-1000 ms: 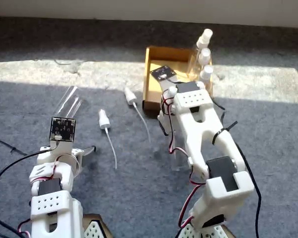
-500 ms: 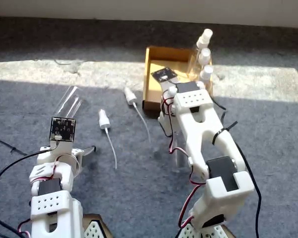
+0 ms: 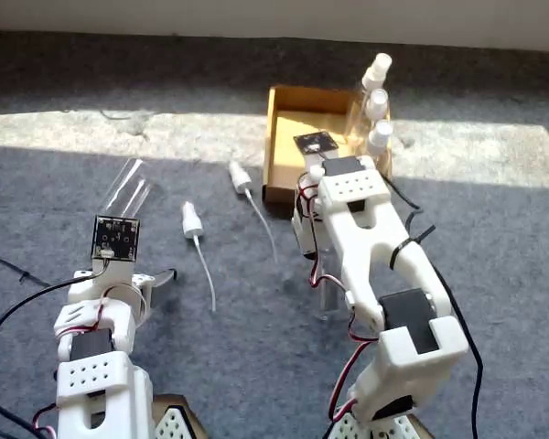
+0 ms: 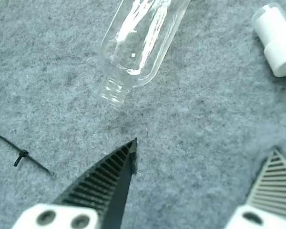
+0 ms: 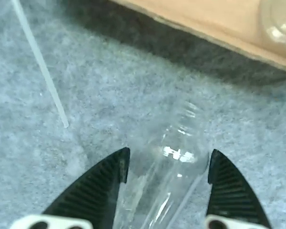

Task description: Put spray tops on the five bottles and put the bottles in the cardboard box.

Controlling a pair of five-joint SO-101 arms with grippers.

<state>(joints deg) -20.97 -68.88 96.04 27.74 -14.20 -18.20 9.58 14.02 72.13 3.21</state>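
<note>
A clear, topless bottle (image 4: 140, 36) lies on the grey carpet just ahead of my left gripper (image 4: 205, 150), which is open and holds nothing; the same bottle (image 3: 128, 187) lies at the left in the high view. Two loose spray tops (image 3: 192, 219) (image 3: 240, 176) with long tubes lie mid-carpet. My right gripper (image 5: 168, 157) is part open around a second clear bottle (image 5: 181, 143), on the carpet beside the cardboard box (image 3: 279, 137); under the arm this bottle (image 3: 328, 291) shows in the high view. Three capped bottles (image 3: 375, 101) stand along the box's right side.
One spray top (image 4: 279, 40) lies near the left gripper's far finger. A thin tube (image 5: 38, 62) lies on the carpet beside the second bottle, and the box wall (image 5: 205, 19) is just beyond it. A black cable tie (image 4: 21, 155) lies on the carpet.
My right arm has shifted slightly toward the right and nearer, and its gripper has opened wider around the bottle. The left arm has stayed still.
</note>
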